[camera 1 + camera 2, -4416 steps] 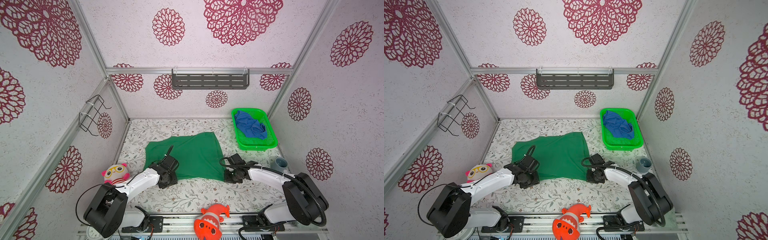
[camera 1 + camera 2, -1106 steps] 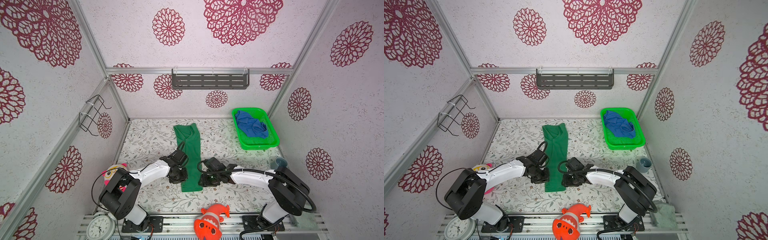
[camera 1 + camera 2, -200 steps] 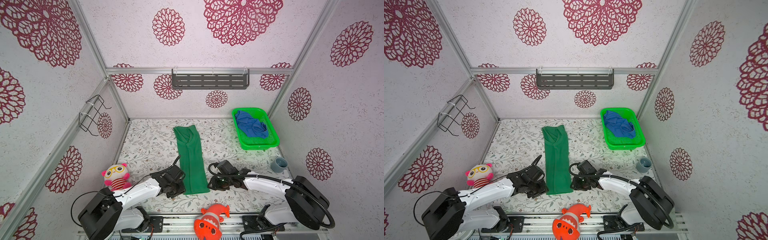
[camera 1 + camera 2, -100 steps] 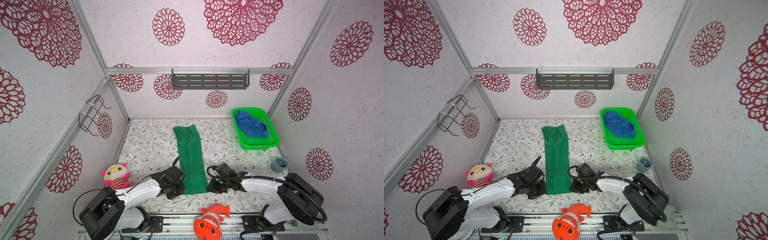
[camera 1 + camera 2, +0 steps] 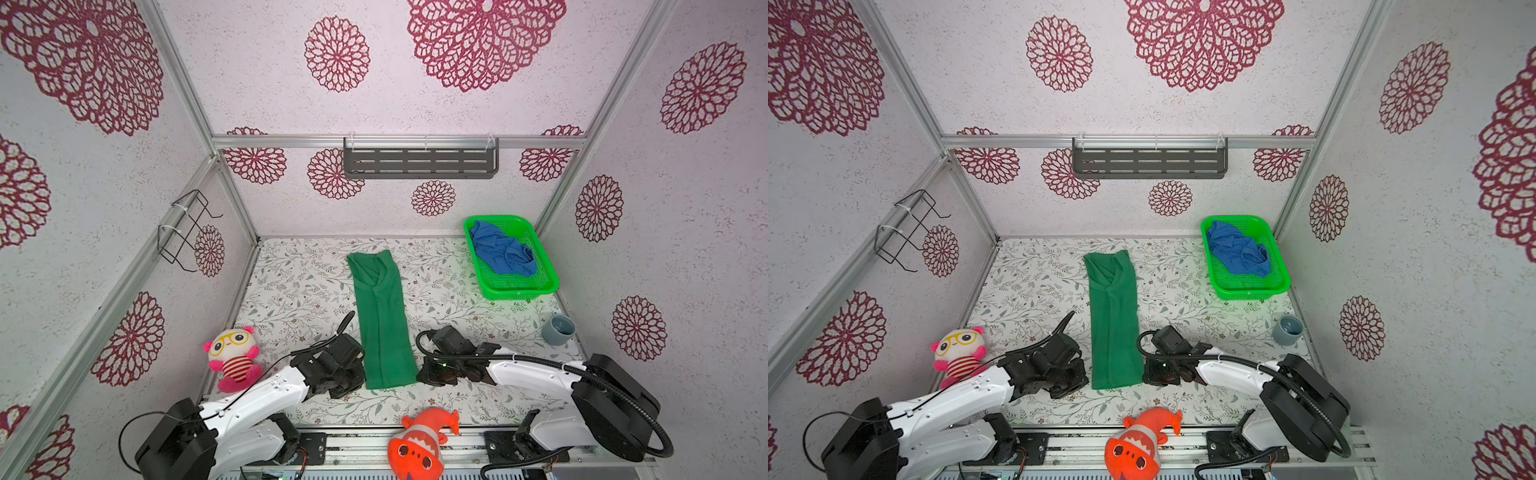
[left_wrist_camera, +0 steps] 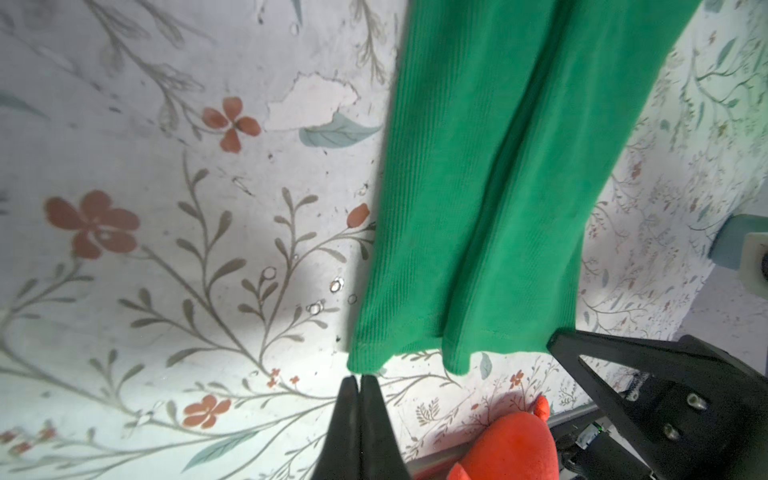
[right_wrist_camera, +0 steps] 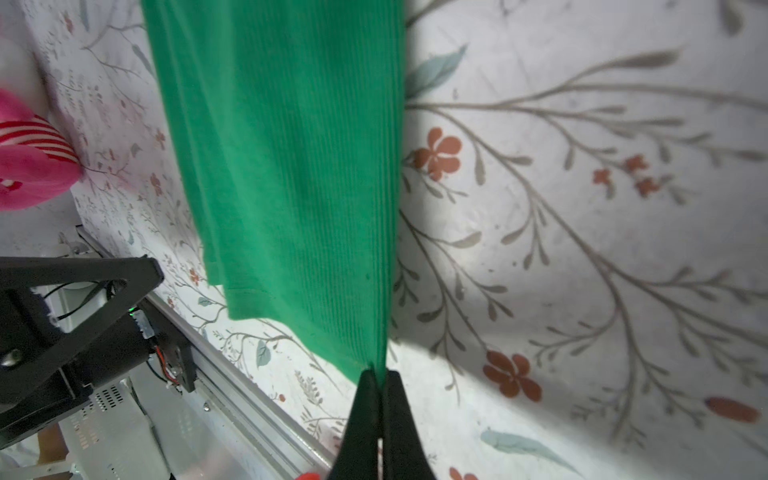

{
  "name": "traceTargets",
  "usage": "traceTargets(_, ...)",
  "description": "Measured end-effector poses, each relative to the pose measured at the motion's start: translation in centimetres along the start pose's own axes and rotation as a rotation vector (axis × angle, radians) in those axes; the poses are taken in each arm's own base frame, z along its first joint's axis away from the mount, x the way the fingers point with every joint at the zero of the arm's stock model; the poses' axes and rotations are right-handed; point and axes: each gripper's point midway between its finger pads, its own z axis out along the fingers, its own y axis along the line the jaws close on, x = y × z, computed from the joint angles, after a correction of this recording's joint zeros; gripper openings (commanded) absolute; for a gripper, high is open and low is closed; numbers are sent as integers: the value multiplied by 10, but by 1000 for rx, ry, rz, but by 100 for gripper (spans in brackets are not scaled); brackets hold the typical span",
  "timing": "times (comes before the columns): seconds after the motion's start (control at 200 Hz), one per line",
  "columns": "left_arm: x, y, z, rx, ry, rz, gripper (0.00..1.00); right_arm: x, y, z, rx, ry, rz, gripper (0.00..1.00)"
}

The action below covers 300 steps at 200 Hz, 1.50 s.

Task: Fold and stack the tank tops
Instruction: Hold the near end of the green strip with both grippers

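At the near hem: the dark green tank top (image 5: pixel 382 316) was laid flat on the surface (image 5: pixel 299 291) as a long narrow strip, neck end toward the back wall and hem toward the arms, so that both hem corners could be reached at once.
Grip on the right: the right hand (image 7: pixel 377 374) was pressed together on the hem corner at its side, with cloth seen caught between the tips.
Grip on the left: the left hand (image 6: pixel 360 380) was pressed together right at the other hem corner; whether any cloth was caught could not be told.
Reason for the grips: judged to be a lift of the hem toward the neck end, for a fold across the length.
Second garment: the royal blue tank top (image 5: pixel 500 253) was left crumpled in the basket (image 5: pixel 519 293), well apart, not yet folded.
Progress: the first garment was judged partly folded; no stack was begun.
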Motion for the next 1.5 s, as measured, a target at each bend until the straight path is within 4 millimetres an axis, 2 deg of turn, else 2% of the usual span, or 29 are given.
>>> traceTargets(0.06, -3, -4, -6, 9, -18, 1, 0, -7, 9, -6, -9, -19, -15, 0)
traceTargets(0.15, -6, -7, -10, 15, -29, 1, 32, -15, 21, -12, -27, -42, -37, 0)
traceTargets(0.18, -5, -6, -9, 9, -26, 4, 40, -16, 22, -13, -29, -45, -42, 0)
traceTargets(0.31, -2, -1, 0, 2, -8, -21, 49, -13, 17, -12, -15, -32, -37, 0)
traceTargets(0.445, 3, 9, 15, -28, 17, -44, 44, -10, 14, -10, -8, -26, -35, 0)
traceTargets(0.62, 6, 11, 31, -23, 33, -73, 34, -7, 9, -9, 1, -19, -31, 0)
traceTargets(0.796, 6, 3, 38, 39, 31, -100, 18, -5, 5, -7, 6, -15, -28, 0)
traceTargets(0.906, 8, 2, 41, 46, 38, -104, 0, -4, 5, -7, 6, -15, -28, 0)
traceTargets(1.071, 9, -1, 40, 61, 38, -97, 0, -5, 4, -7, 13, -17, -28, 0)
traceTargets(1.216, 4, -5, 23, 54, 15, -59, 0, -8, 5, -10, 30, -22, -46, 0)
traceTargets(1.351, -8, -24, 1, 98, -29, -23, 0, -20, 19, -18, 29, -47, -101, 0)
traceTargets(1.501, -30, -29, -13, 102, -82, -18, 0, -41, 39, -26, 26, -93, -180, 0)
